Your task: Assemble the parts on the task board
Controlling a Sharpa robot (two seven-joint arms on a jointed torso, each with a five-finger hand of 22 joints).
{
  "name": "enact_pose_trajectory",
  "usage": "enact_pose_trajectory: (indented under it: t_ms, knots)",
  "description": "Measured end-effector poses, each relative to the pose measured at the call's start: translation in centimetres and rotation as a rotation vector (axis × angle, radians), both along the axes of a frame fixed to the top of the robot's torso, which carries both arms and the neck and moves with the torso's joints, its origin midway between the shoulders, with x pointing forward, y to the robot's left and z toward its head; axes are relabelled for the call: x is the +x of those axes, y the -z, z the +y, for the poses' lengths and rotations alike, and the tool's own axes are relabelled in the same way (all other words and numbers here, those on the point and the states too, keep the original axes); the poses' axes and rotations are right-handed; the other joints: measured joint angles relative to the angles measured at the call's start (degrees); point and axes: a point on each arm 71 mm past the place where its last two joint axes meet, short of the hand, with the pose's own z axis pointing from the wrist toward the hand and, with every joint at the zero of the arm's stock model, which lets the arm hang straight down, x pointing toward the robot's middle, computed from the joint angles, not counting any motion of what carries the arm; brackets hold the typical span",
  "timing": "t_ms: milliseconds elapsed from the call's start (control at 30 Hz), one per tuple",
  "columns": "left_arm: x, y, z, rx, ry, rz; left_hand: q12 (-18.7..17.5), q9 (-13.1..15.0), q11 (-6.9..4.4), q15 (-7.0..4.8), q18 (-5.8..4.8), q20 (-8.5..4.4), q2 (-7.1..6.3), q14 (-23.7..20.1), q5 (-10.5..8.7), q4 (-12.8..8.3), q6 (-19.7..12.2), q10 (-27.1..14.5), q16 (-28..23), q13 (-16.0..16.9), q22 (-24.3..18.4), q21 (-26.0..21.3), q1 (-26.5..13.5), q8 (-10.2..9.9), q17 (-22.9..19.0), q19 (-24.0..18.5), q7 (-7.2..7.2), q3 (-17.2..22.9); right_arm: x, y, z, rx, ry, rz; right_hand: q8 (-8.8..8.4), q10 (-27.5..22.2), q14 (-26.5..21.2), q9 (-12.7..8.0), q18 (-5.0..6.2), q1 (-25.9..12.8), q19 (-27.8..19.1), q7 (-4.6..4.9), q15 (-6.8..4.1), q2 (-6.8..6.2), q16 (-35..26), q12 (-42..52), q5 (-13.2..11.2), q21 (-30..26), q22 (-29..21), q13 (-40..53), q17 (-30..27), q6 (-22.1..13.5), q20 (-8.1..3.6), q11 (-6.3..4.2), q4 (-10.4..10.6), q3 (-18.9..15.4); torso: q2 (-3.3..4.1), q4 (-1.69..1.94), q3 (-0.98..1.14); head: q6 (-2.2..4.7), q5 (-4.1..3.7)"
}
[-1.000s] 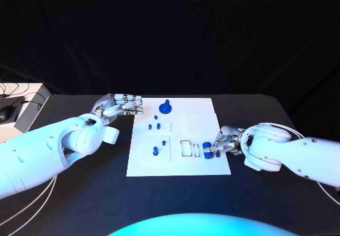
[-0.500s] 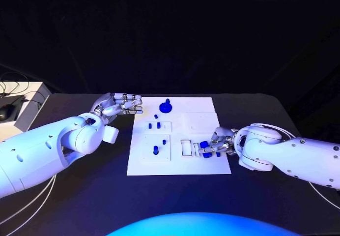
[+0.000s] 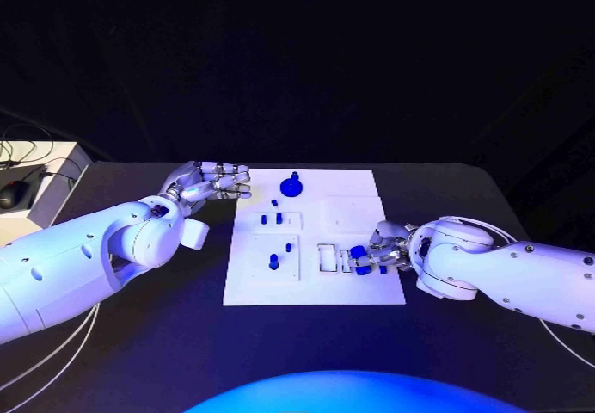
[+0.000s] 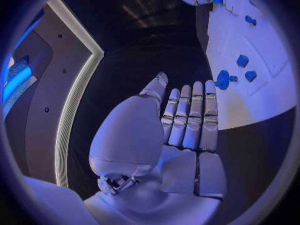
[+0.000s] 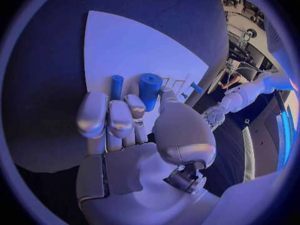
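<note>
The right hand has its fingers closed round a thick blue peg, held over the board's 4 o'clock edge; a thinner blue peg stands just beside it, and whether the fingers touch that one too cannot be told. The left hand lies released, fingers straight and together, holding nothing, just off the white board at its 10 o'clock corner.

Judged progress: partial. A large round blue part sits at the board's 12 o'clock end, and several small blue parts stand in the left-hand blocks. The two slots beside the right hand appear unfilled, so the held peg is not yet seated.

Surroundings: black table; a pale box with cables at 9 o'clock, well apart. Nothing obstructs the slots except the right hand itself.
</note>
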Motion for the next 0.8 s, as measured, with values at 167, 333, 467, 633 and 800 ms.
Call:
enact_pose_trajectory:
  t_ms: [167,333,467,633,800]
  knots:
    - [0.0,0.0,0.0,0.001,0.0,0.002,0.0,0.0,0.0,0.0,0.0,0.0,0.0,0.0,0.0,-0.06,0.0,0.0,0.0,0.0,0.0,0.0,0.0,0.0,0.0,0.0,0.0,-0.07,-0.7,-0.2,0.0,0.05,0.027,0.016,0.02,0.11,0.11,0.07,-0.01,-0.38,-0.21,-0.37,-0.08,0.51,0.0,0.0,2.98,0.66,0.0,0.06,0.09,-0.14,-0.21,-0.08,-0.82,-0.67,0.01,0.0,0.02,0.04,0.09]
    - [0.0,0.0,0.1,0.002,-0.001,0.004,0.0,0.0,0.0,0.0,0.0,0.0,0.0,0.0,0.0,-0.06,0.0,0.0,0.0,0.0,0.0,0.0,0.0,0.0,0.0,0.0,0.0,-0.06,-0.9,-1.4,0.0,0.116,0.066,0.026,0.02,0.12,0.11,0.37,-0.01,-0.62,-0.21,-0.39,-0.08,0.76,0.0,0.0,3.09,0.66,-0.01,0.09,0.2,-0.12,-0.21,-0.08,-1.16,-1.01,0.02,-0.03,0.02,0.02,0.18]
    - [0.0,0.0,0.1,0.003,-0.001,0.005,0.0,0.0,0.0,0.0,0.0,0.0,0.0,0.0,0.0,-0.06,0.0,0.0,0.0,0.0,0.0,0.0,0.0,0.0,0.0,0.0,0.0,-0.06,-0.9,-2.2,0.1,0.168,0.096,0.031,0.01,0.14,0.11,0.38,-0.01,-0.91,-0.21,-0.39,-0.08,1.05,0.0,0.0,3.09,1.04,-0.01,0.17,0.2,-0.12,-0.21,-0.06,-1.31,-1.16,0.02,-0.03,0.02,0.06,0.18]
    - [0.0,0.1,0.1,0.003,0.0,0.006,0.0,0.0,0.0,0.0,0.0,0.0,0.0,0.0,0.0,-0.06,0.0,0.0,0.0,0.0,-0.01,0.0,0.0,0.0,0.0,0.0,0.0,-0.06,-1.0,-2.7,0.7,0.223,0.119,0.048,-0.02,0.15,0.11,0.38,-0.01,-0.76,-0.21,-0.38,-0.08,1.2,0.0,0.0,3.08,1.16,-0.02,0.17,0.19,-0.12,-0.2,-0.06,-1.32,-1.16,0.02,-0.01,-0.02,0.14,0.28]
    - [0.0,0.1,0.1,0.003,0.0,0.007,0.0,0.0,0.0,0.0,0.0,0.0,0.0,0.0,0.0,-0.06,0.0,0.0,0.0,0.0,-0.01,0.0,0.0,0.0,-0.01,0.0,0.0,-0.06,-0.7,-2.6,1.7,0.25,0.124,0.058,-0.04,0.07,0.11,0.38,-0.01,-0.76,-0.22,-0.36,-0.08,1.2,0.0,0.0,3.08,1.16,-0.02,0.17,0.19,-0.13,-0.2,-0.14,-1.41,-1.25,0.03,0.02,-0.04,0.14,0.31]
